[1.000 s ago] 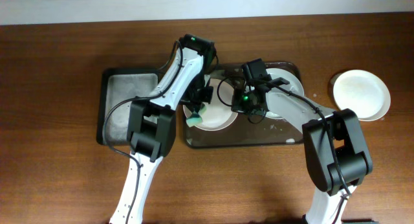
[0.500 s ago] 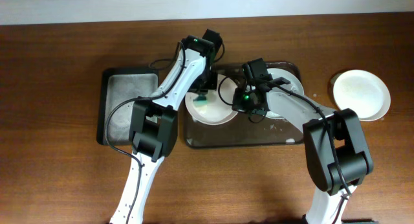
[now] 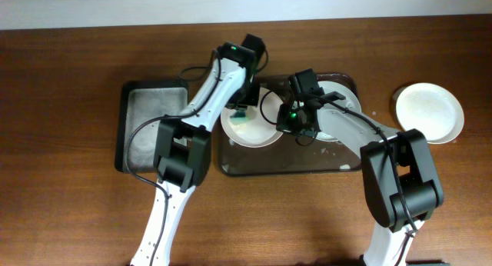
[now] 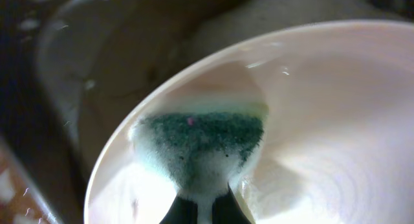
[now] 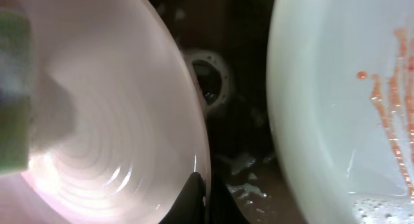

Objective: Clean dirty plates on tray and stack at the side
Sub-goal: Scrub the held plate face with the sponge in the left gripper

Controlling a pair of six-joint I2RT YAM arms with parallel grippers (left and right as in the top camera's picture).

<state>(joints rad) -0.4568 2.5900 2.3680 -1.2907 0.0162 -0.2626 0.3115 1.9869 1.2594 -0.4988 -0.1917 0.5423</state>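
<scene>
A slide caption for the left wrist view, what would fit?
Left end effector holds a green sponge against a white plate.

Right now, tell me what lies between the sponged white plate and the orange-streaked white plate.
Right wrist view: a strip of dark brown-grey rectangular tray, wet with foam flecks and a blurred pale ring, separates the sponged plate from the streaked plate.

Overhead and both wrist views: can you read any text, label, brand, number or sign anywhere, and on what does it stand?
No readable text in any view.
The plate under the sponge, the smeared plate and the side plate: plain white, no markings.
The sponge: no label.
The tray: no lettering visible.
</scene>
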